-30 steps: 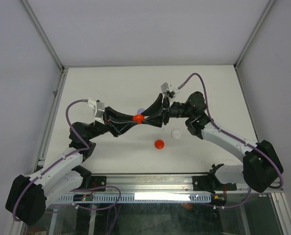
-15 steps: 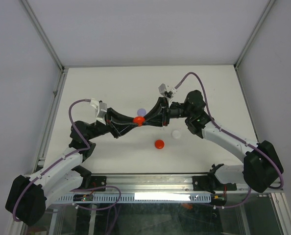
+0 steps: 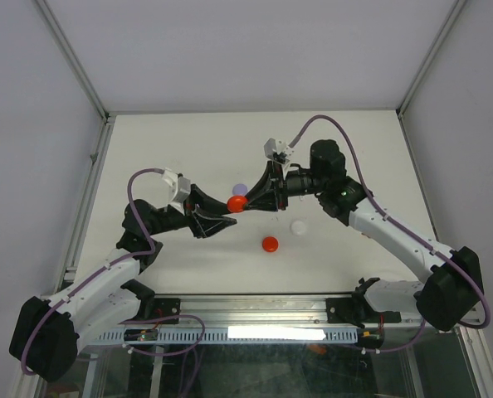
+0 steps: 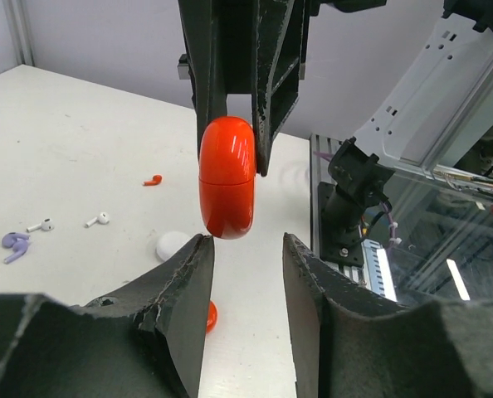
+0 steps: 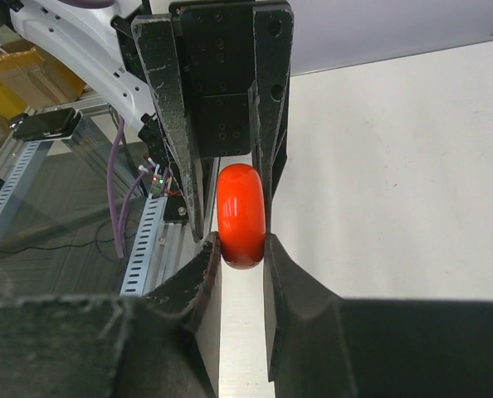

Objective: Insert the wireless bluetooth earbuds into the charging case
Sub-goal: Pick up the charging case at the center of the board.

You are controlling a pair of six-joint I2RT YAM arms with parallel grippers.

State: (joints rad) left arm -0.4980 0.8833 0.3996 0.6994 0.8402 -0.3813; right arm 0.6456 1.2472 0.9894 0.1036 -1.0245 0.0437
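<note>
Plainly, little of the job was done. The red charging case (image 4: 226, 177), a glossy, pill-shaped shell with a seam round its middle and its lid shut, sat pinched between the fingers of the right gripper (image 5: 241, 249). Our left gripper (image 4: 246, 249) stood with jaws apart, its rough black pads flanking the case's lower end without touching it. No earbud was in. On the matte white table (image 4: 80, 124), left of that claw and beyond it, lay a red earbud (image 4: 152, 180), white earbuds (image 4: 98, 219) and lilac earbuds (image 4: 14, 244), all tiny and stemmed. We judged that opening and loading remained.
</note>
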